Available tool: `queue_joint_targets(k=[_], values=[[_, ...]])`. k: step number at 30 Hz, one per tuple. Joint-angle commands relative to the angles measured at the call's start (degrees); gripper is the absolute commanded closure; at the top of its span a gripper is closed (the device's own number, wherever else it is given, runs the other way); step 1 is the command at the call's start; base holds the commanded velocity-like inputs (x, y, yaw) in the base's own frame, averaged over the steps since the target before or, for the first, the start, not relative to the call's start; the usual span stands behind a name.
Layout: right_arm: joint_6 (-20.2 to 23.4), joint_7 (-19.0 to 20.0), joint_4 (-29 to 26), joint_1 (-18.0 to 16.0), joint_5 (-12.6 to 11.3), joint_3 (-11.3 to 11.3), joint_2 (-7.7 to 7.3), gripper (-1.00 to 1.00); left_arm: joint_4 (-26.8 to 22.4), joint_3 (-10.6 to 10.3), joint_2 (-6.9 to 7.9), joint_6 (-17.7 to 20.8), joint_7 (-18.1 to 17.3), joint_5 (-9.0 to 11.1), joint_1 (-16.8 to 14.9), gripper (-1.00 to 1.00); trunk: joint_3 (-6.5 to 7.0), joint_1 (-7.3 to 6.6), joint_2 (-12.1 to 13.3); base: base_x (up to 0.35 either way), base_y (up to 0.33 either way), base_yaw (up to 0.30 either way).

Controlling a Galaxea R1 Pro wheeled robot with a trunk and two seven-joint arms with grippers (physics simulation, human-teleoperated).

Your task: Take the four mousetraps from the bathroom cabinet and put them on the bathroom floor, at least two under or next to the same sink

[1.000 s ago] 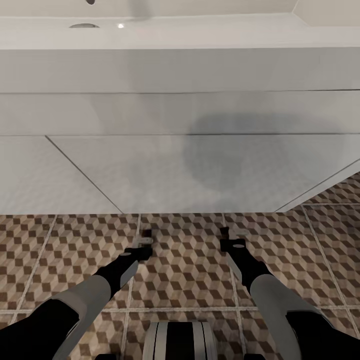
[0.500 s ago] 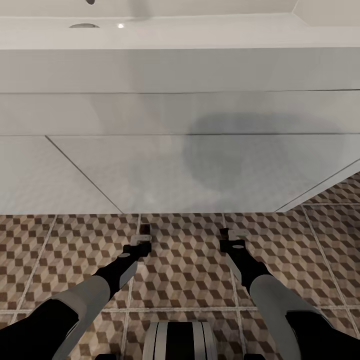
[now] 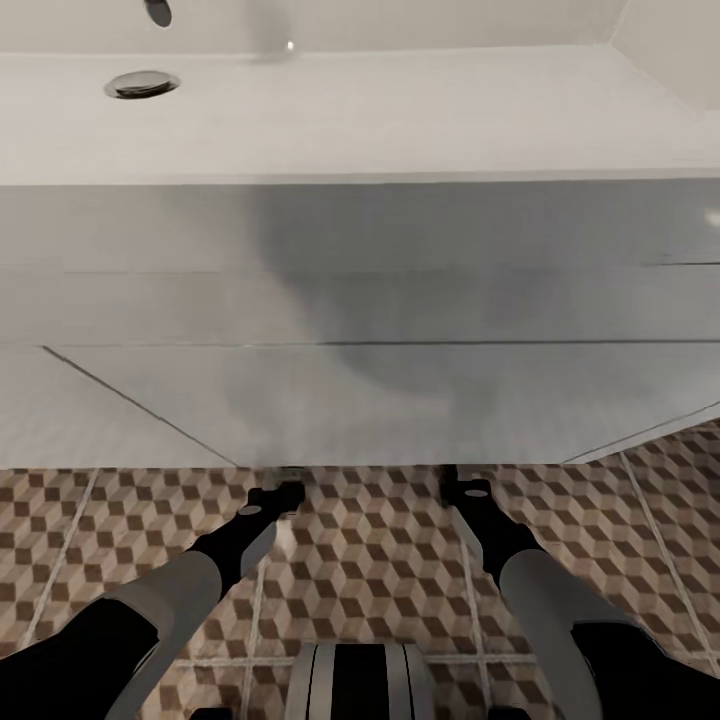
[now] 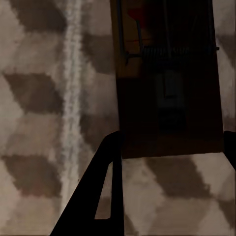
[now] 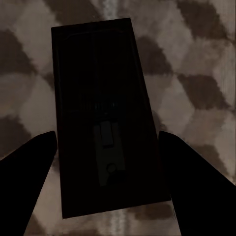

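In the left wrist view a dark-brown mousetrap [image 4: 167,98] with a spring and a red tab sits between the two fingers of my left gripper [image 4: 169,142], which is shut on its sides just above the cube-patterned bathroom floor [image 4: 34,98]. A second mousetrap [image 5: 103,128], deep in shadow, is held the same way by my right gripper [image 5: 107,137]. From the head camera, the left gripper [image 3: 283,490] and right gripper [image 3: 462,487] reach low to the bottom edge of the long white sink [image 3: 360,300].
The sink's box front spans the whole width ahead, its rimmed top carrying a round drain [image 3: 141,84]. Patterned floor tiles [image 3: 380,560] lie under and between my arms. My base [image 3: 360,680] shows at the bottom.
The whole head view has shifted: the sink looms larger and lower and its top and drain show more. Both grippers now reach its bottom edge, with the traps still between their fingers.
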Motion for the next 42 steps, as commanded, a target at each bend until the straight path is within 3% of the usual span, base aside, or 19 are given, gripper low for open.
queue_joint_targets(k=[1,23,32,42], values=[[0.43,-0.13,-0.1,0.0,0.37,-0.06,0.03,1.0,0.01,-0.5,0.03,-0.21,0.35,0.4,-0.03,1.0,-0.03,0.02,-0.01,0.199,0.0,0.0],[0.36,-0.13,0.22,0.0,0.09,-0.12,0.03,1.0,0.88,-0.4,0.14,-0.19,0.13,1.04,-0.03,1.0,-0.03,0.02,-0.01,0.022,0.0,0.0],[-1.76,-0.13,7.38,0.0,-0.01,-0.38,0.1,1.0,3.99,-0.12,0.17,0.04,-0.01,1.25,-0.03,1.0,-0.03,0.02,-0.01,0.0,0.0,0.0],[-2.91,-0.11,8.63,0.0,0.01,-0.33,0.2,1.0,4.27,-0.1,0.13,-0.06,-0.06,1.26,-0.03,1.0,-0.03,0.02,-0.01,0.0,0.0,0.0]])
